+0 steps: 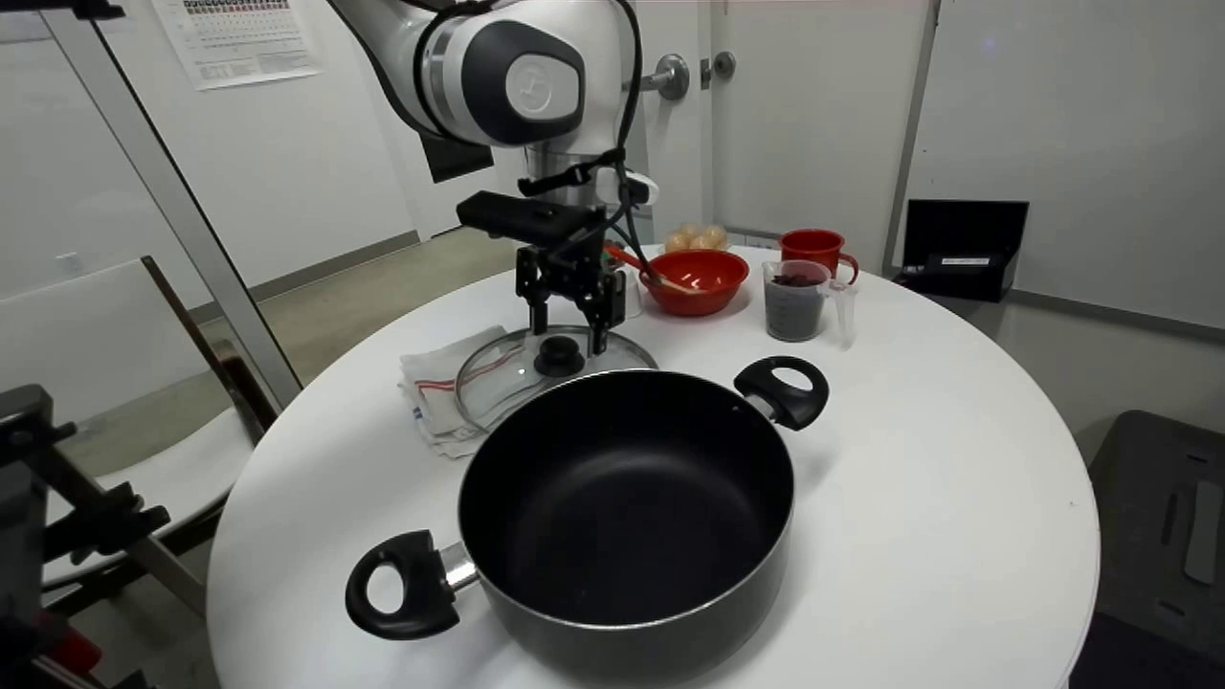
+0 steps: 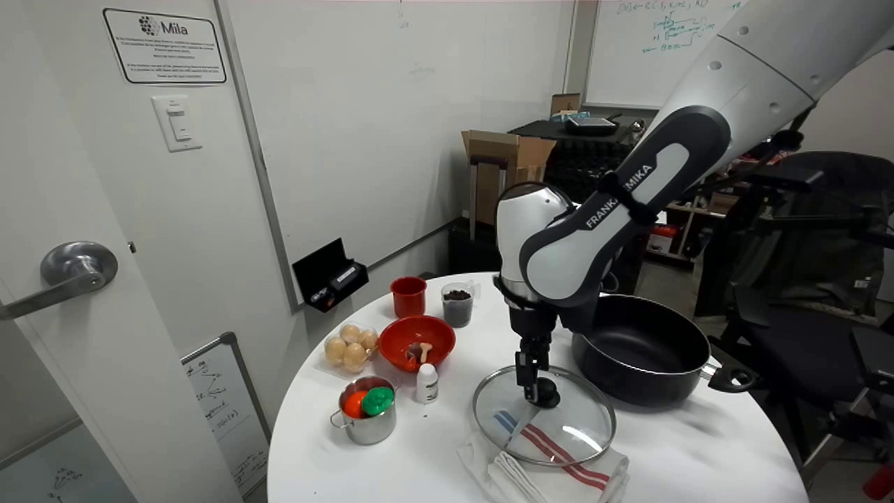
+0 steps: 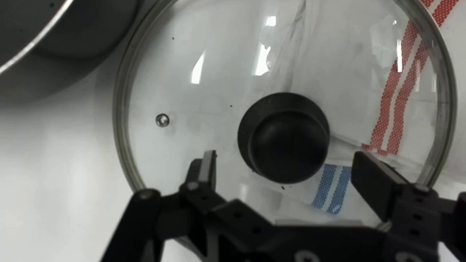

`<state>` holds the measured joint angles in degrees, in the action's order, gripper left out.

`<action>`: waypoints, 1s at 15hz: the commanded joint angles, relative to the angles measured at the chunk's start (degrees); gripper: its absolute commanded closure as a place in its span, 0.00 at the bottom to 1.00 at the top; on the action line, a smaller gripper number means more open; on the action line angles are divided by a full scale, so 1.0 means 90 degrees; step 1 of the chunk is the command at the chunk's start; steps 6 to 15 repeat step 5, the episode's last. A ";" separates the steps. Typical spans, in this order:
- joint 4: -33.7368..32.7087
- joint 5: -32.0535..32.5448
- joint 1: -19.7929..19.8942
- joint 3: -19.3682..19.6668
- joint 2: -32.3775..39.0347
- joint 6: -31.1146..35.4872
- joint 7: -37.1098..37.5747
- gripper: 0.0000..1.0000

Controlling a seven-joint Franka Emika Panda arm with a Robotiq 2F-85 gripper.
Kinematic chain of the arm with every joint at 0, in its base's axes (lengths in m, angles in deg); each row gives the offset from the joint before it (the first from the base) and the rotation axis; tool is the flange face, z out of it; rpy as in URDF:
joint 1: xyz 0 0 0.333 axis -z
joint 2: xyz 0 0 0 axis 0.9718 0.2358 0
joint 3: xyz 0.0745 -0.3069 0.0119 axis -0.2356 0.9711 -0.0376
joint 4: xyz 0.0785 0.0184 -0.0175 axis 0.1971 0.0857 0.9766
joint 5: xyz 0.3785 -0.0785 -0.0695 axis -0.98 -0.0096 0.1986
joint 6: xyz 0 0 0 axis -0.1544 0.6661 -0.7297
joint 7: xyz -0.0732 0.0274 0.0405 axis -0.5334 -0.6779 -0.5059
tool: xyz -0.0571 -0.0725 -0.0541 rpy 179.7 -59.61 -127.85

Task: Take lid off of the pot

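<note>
The lid (image 1: pixel 496 383) is clear glass with a metal rim and black knob. It lies on a folded cloth beside the pot, and shows in an exterior view (image 2: pixel 576 429) and the wrist view (image 3: pixel 204 98). The black pot (image 1: pixel 660 627) stands uncovered on the table, its dark interior visible; it also shows in an exterior view (image 2: pixel 639 377) and at the wrist view's upper left (image 3: pixel 80 69). My gripper (image 1: pixel 568 340) is open over the lid, pointing down. In the wrist view its fingers (image 3: pixel 284 160) are apart on either side of the knob (image 3: pixel 289 145), with gaps visible.
The folded striped cloth (image 2: pixel 594 475) lies partly under the lid. A red bowl (image 2: pixel 418 339), white bottle (image 2: pixel 427 384), metal pot with toy vegetables (image 2: pixel 370 426), eggs (image 2: pixel 349 347), red mug (image 2: pixel 408 297) and measuring cup (image 2: pixel 457 307) stand on the white round table (image 1: pixel 957 498).
</note>
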<state>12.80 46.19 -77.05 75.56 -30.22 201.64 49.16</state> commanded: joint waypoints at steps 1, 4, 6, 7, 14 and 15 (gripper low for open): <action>0.0335 0.0074 0.0025 -0.0046 -0.0343 0.0189 0.0043 0.00; 0.0943 0.0087 0.0064 -0.0145 -0.0862 0.0516 -0.0133 0.00; 0.1151 0.0081 0.0075 -0.0180 -0.1040 0.0631 -0.0166 0.00; 0.1151 0.0081 0.0075 -0.0180 -0.1040 0.0631 -0.0166 0.00; 0.1151 0.0081 0.0075 -0.0180 -0.1040 0.0631 -0.0166 0.00; 0.1151 0.0081 0.0075 -0.0180 -0.1040 0.0631 -0.0166 0.00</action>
